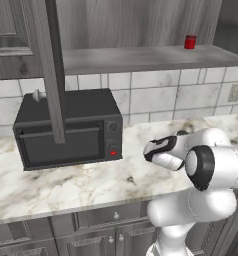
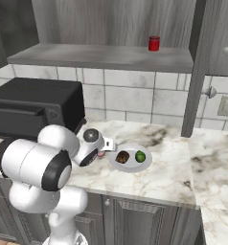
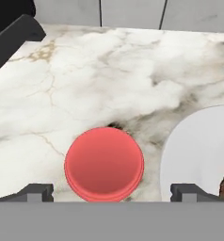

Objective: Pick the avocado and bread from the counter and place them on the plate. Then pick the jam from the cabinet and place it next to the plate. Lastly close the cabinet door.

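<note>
In the hand view I look down on the round light red top of the jam [image 3: 104,164]. It stands on the marble counter [image 3: 109,70], just left of the white plate [image 3: 198,146]. My gripper [image 3: 111,192] is open, its fingertips [image 3: 36,192] well apart on either side of the jar and not touching it. The bread [image 2: 122,157] and the avocado [image 2: 140,156] lie side by side on the plate [image 2: 131,166]. My hand hovers at the plate's left edge in the right base view. The cabinet door [image 2: 196,67] [image 1: 50,70] stands open, seen edge-on.
A black microwave [image 1: 66,130] [image 2: 34,107] sits on the counter left of the plate. A darker red jar [image 2: 154,43] [image 1: 190,42] stands on the cabinet shelf [image 2: 111,57]. A tiled wall with an outlet [image 2: 226,106] backs the counter.
</note>
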